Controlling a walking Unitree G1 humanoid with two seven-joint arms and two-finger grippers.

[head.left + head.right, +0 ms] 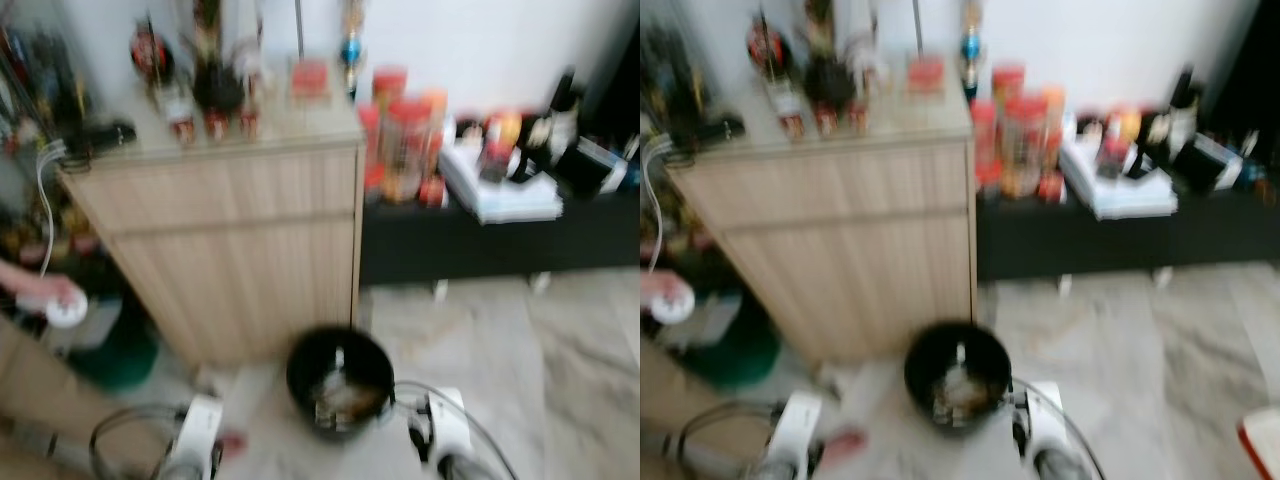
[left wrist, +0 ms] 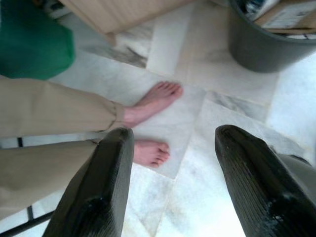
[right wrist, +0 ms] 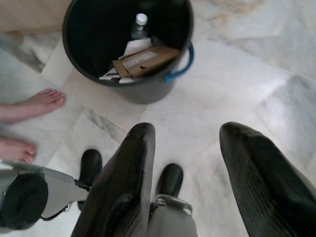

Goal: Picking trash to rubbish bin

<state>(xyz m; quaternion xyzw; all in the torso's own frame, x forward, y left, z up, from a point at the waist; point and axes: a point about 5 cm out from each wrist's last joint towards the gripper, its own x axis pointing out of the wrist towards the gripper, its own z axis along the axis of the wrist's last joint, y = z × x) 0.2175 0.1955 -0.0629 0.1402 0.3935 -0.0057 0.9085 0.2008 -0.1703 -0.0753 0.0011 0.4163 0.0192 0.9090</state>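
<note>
A black round rubbish bin (image 1: 338,378) stands on the marble floor in front of a wooden cabinet (image 1: 230,230). Inside the bin (image 3: 129,47) lie a cardboard box (image 3: 143,60), papers and a plastic bottle (image 3: 139,25). My right gripper (image 3: 185,182) hangs open over the floor on the near side of the bin, nothing between its fingers. My left gripper (image 2: 173,187) is open too, empty, above the floor with the bin's wall (image 2: 266,47) off to one side. Both wrists (image 1: 195,435) (image 1: 445,430) show low in the blurred head views.
A person stands at my left: bare feet (image 2: 150,106), beige trousers (image 2: 49,143), a hand (image 1: 45,290) by a white object. A green bag (image 1: 120,355) lies beside the cabinet. A black low shelf (image 1: 500,240) carries bottles and jars. Open floor lies to the right.
</note>
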